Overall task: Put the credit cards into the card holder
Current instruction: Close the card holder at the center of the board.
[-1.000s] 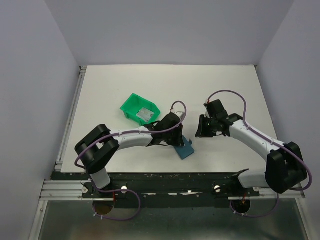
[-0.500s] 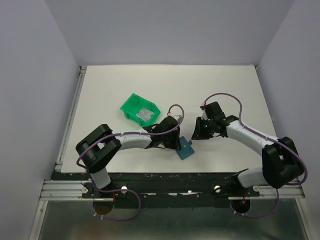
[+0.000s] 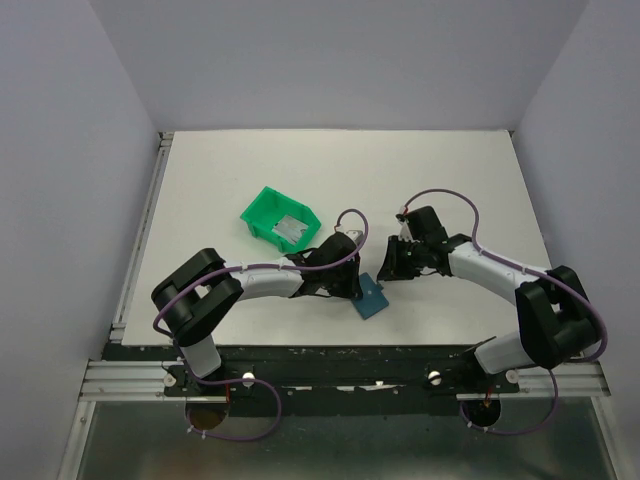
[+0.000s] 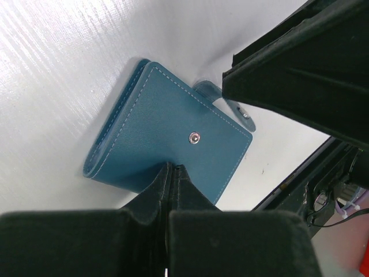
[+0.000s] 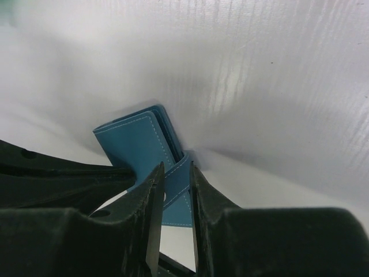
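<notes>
The slate-blue card holder [image 3: 373,298] lies closed on the white table, stud up [image 4: 195,137]. Its strap sticks out at one edge [image 4: 210,89]. My left gripper [image 4: 172,168] is shut, its joined tips pressing on the wallet's near edge; in the top view it [image 3: 347,283] is just left of the wallet. My right gripper [image 5: 175,169] stands over the strap [image 5: 180,173], jaws a narrow gap apart with the strap showing between them. The silvery credit cards [image 3: 292,228] lie in the green bin.
The green plastic bin [image 3: 262,213] stands on the table behind and left of the wallet. The table's near edge and a black rail run just in front of the wallet [image 3: 400,352]. Grey walls close in both sides.
My right gripper has moved left and down onto the wallet's strap. My left gripper moved slightly down and stays pressed on the wallet.
</notes>
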You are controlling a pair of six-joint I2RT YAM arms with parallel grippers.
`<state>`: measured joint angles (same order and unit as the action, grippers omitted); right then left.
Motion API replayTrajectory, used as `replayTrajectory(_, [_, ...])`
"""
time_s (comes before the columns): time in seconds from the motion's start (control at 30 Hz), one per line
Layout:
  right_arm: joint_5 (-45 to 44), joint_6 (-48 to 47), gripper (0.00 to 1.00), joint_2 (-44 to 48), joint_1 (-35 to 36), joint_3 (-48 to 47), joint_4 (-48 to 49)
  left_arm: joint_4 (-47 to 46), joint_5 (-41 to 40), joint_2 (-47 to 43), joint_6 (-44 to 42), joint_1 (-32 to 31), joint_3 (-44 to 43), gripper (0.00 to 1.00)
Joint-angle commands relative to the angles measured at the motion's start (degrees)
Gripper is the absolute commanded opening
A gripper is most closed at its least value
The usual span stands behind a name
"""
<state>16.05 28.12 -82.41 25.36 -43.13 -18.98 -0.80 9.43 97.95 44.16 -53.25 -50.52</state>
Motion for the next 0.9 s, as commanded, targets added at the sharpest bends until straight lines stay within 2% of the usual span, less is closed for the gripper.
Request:
replayTrajectory(0.0, [5.12, 0.01, 0.32, -1.35, -0.4, 1.12, 3.33, 1.41, -1.52, 1.63, -0.39, 0.08, 1.48, 0.0])
replayTrajectory(0.43, [12.42, 1.85, 0.29, -1.26, -0.4, 4.9, 9.66, 1.85, -1.61, 1.63, -0.22, 0.08, 1.65, 0.0])
replayTrajectory(0.87, [12.86, 0.89, 0.26, -1.0, -0.32, 5.61, 8.7, 1.5, -1.43, 1.98, -0.04, 0.08, 1.48, 0.0])
